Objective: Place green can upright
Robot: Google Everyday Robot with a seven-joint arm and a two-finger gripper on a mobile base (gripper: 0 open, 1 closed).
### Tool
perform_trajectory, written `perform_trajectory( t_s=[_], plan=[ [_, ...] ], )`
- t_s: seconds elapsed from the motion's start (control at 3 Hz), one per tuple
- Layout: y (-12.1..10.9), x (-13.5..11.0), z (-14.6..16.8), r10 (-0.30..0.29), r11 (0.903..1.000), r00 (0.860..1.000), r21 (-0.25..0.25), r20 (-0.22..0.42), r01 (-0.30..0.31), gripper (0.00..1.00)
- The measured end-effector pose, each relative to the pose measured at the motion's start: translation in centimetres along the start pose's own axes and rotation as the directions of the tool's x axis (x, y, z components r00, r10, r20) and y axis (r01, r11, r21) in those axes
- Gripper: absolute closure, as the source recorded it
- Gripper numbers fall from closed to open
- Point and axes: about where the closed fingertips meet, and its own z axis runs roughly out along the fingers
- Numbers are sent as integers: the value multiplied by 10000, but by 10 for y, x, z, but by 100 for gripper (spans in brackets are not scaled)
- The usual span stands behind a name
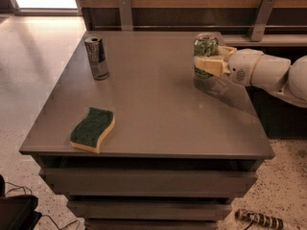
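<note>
The green can stands upright at the right rear of the grey table; its silver top faces up. My gripper reaches in from the right on a white arm, and its cream fingers are closed around the can's lower body. The can's base is at or just above the tabletop; I cannot tell if it touches.
A taller slim blue-and-silver can stands upright at the table's rear left. A green-and-yellow sponge lies near the front left edge. A wooden wall with metal brackets runs behind the table. A small object lies on the floor at lower right.
</note>
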Motion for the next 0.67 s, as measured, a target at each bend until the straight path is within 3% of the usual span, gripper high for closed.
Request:
perform_trajectory(
  t_s=[0.67],
  plan=[
    [8,25,12,328,9994,9993,-42,-181,-329,100]
  ],
)
